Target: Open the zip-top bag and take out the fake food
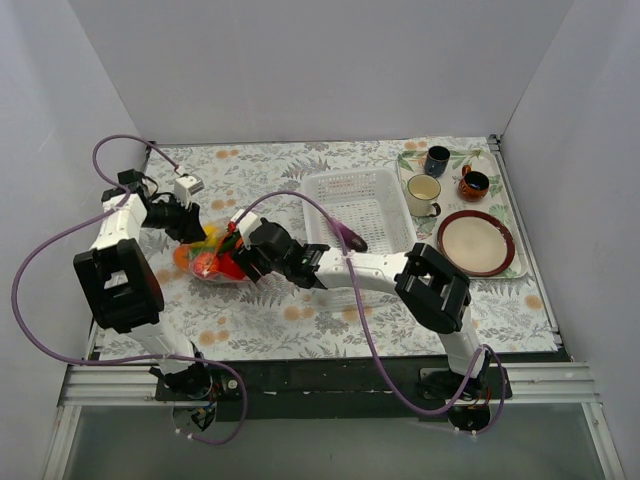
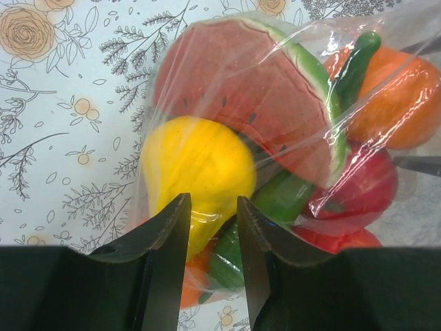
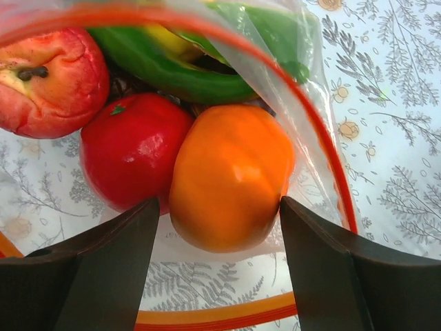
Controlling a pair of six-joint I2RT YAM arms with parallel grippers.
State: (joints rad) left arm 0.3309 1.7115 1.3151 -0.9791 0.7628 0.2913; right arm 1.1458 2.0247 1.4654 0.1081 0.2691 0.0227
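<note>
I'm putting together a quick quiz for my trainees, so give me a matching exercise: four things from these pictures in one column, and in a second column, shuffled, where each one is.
Things
1. orange fruit
2. yellow fruit
3. plate
4. white basket

Places
A. at the right of the table, next to the mugs
B. between the spread fingers of the right gripper
C. middle of the table, between the bag and the plate
D. inside the zip-top bag, just ahead of the left gripper

Pairs: 1-B, 2-D, 3-A, 4-C
</note>
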